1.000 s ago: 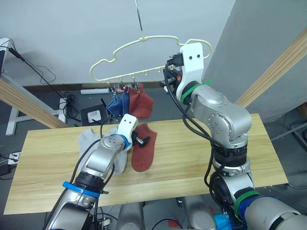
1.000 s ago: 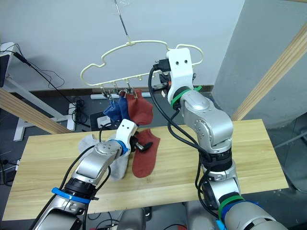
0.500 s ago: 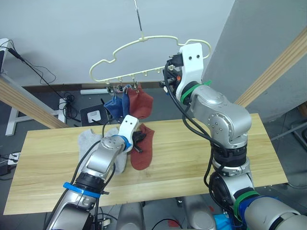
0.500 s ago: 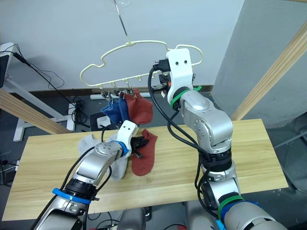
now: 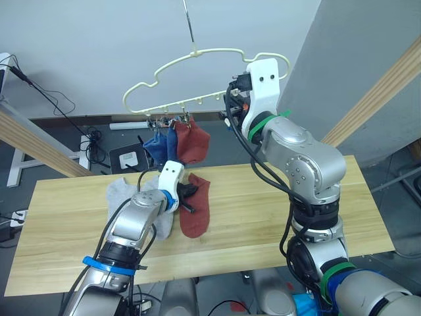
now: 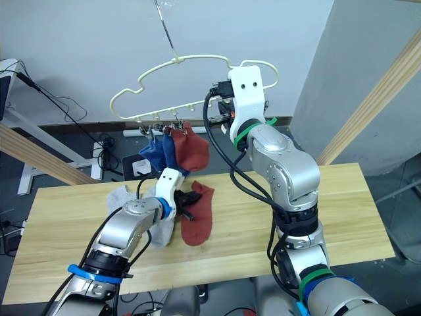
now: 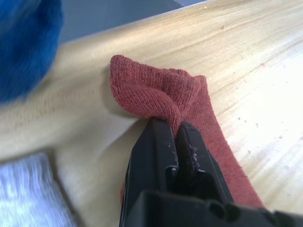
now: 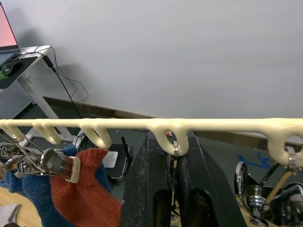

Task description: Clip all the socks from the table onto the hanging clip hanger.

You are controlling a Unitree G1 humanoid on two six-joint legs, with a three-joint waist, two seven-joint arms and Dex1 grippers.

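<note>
Your left tool (image 7: 174, 135) pinches the rust sock's (image 5: 194, 210) far end — sock lies lengthwise toward you; right tool (image 8: 174, 153) grips the clip hanger (image 8: 142, 125).

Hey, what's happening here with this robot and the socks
The robot is hanging socks on a pale yellow clip hanger. Its left gripper is shut on the bunched top of a rust red sock that lies on the wooden table, beside grey socks. Its right gripper is raised at the hanger's lower bar, closed around one of its clip loops. Two blue socks and one rust red sock already hang from the clips.
</note>
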